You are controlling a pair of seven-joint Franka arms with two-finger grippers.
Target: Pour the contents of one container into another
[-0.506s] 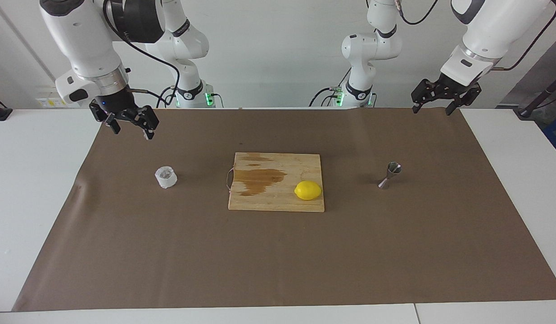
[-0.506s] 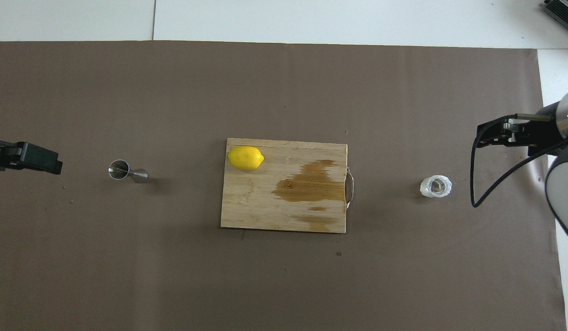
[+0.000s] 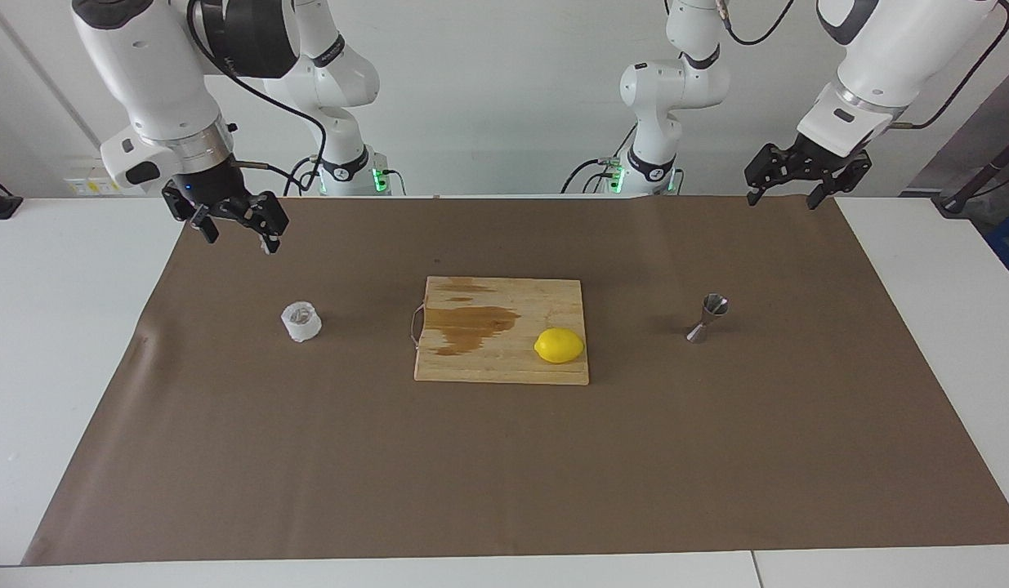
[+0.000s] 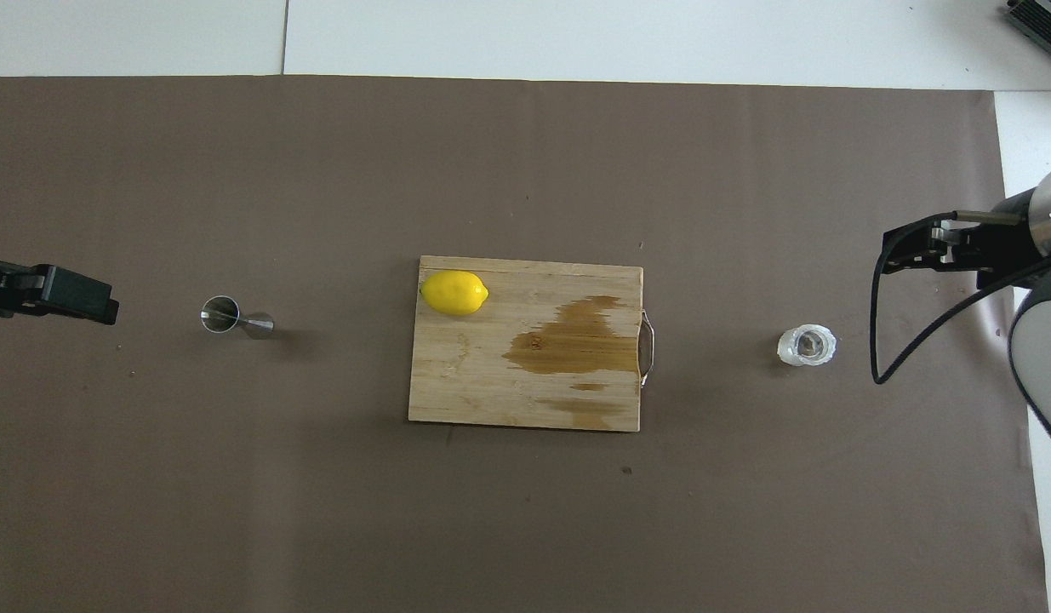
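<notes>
1. You have the right tool [image 3: 236, 234] raised with its fingers spread wide, empty, over the brown mat [image 3: 504, 474].
2. One white crinkled cup [image 3: 301, 321] sits on the mat toward the right arm's end of the worktop.
3. One cutting board [image 3: 488, 359] carries one lemon [image 3: 559, 345].
4. One steel jigger [image 3: 708, 318] stands upright toward the left arm's end.
5. Your left tool [image 3: 786, 197] hangs wide, empty.

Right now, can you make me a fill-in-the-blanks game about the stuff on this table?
1. The yellow lemon sits on the wooden ____.
2. The white cup stands toward the ____ arm's end of the table.
3. The shiny jigger stands on the brown ____.
4. Both hands hold ____.

Missing words: board; right; paper; nothing
</notes>
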